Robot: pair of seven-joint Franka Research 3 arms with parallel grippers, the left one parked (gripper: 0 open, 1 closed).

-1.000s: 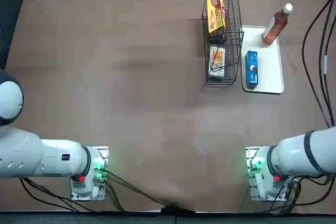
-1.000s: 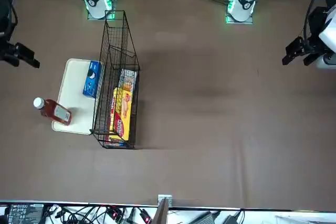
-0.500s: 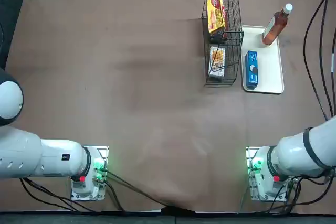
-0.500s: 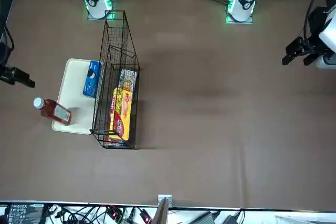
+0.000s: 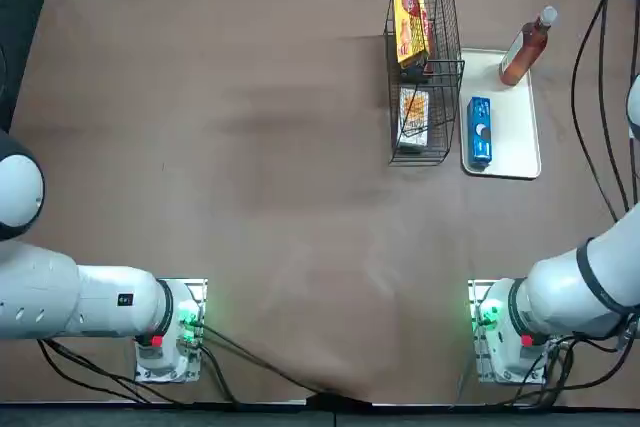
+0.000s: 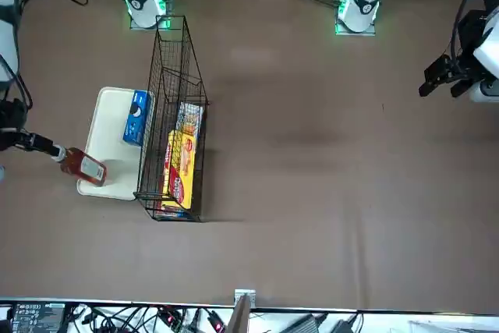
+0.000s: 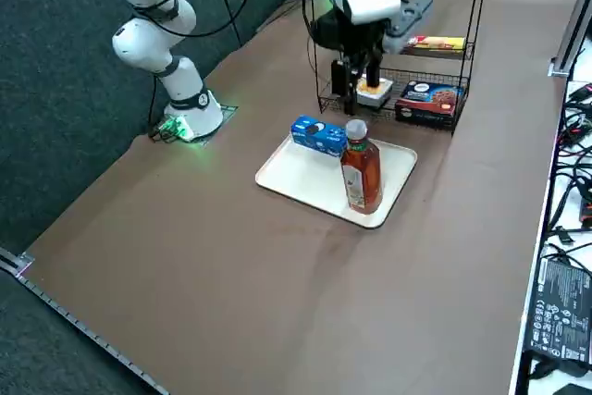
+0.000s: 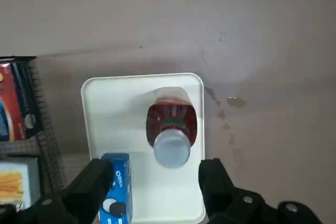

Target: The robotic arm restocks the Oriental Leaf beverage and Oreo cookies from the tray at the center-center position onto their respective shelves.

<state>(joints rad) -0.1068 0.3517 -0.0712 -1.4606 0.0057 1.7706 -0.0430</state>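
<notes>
So nothing is restocked yet: bottle (image 8: 171,129) and cookie box (image 8: 116,192) sit on the tray (image 8: 142,85); gripper (image 8: 157,192) hangs spread above the bottle.

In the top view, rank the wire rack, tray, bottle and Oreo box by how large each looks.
1. shelves, largest footprint
2. tray
3. Oriental Leaf beverage
4. Oreo cookies
The last two look close; the standing bottle rises toward the camera, so their order is unsure.

top: overhead, bases at bottom | front: across the table, facing the robot | right side: raised, diagonal | wrist: close, looking straight down | all share the flat white rectangular tray (image 5: 518,137) (image 6: 105,138) (image 7: 296,178) (image 8: 100,124)
</notes>
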